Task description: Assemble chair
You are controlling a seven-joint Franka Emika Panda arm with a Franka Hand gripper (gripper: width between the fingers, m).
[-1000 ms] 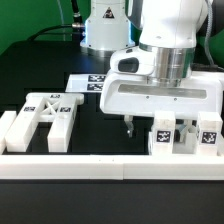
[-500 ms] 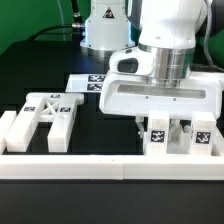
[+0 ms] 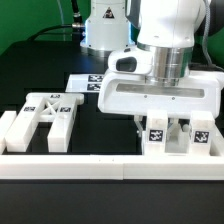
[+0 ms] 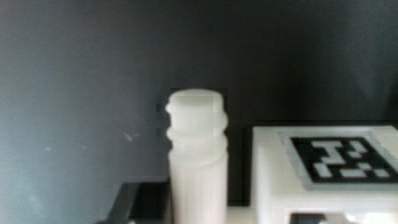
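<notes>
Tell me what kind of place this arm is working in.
Probably a robotics lab bench: black table, fixed marker board, white border rail penning tagged chair parts.

Bright overhead light, glossy white glare, wrist view softly blurred

Black surface (image 3: 100, 128). Long low white border rail (image 3: 70, 166) along front edge. Marker board (image 3: 82, 82) flat at back, partly hidden.

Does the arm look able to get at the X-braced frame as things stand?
Probably not right now: the claw looks shut on a pegged leg. The X-braced frame itself lies uncovered, nothing on it.
</notes>
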